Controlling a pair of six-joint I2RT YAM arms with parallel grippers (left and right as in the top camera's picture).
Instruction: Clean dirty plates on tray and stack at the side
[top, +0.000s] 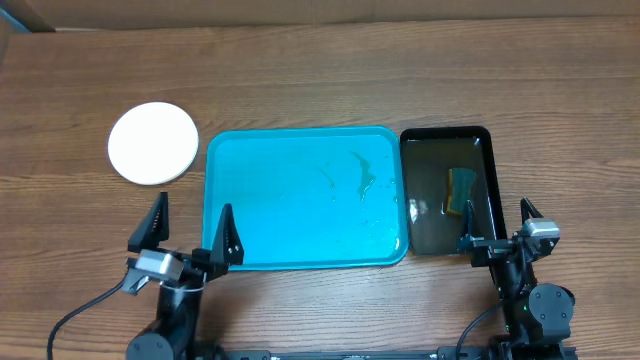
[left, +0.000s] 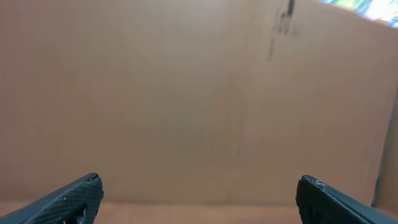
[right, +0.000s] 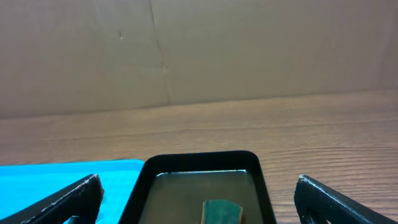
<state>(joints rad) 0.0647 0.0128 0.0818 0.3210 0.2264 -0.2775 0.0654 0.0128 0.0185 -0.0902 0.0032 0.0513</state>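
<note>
Both grippers stand wide open and hold nothing. The left gripper (top: 193, 203) sits at the near-left corner of the turquoise tray (top: 300, 255). The right gripper (top: 493, 220) sits at the near end of the black tray (top: 445, 132).

The only plate I can find is a white plate (top: 153, 143). It lies on the table off the tray's left side, near the tray but not touching it, ahead of the left fingers and a little to their left. It is round, so it has no long axis to line up with. From above I cannot tell whether it is one plate or a stack. The left arm is clearly the nearer one.

The turquoise tray carries no plates, only faint smears or wet marks, so I judge the work close to finished.

The left wrist camera sees none of this, only a cardboard wall (left: 186, 93) between its spread fingers. The right wrist view shows the black tray's rim (right: 199, 155), a green sponge (right: 221, 210) lying in it straight ahead, and a corner of the turquoise tray (right: 68, 169).
</note>
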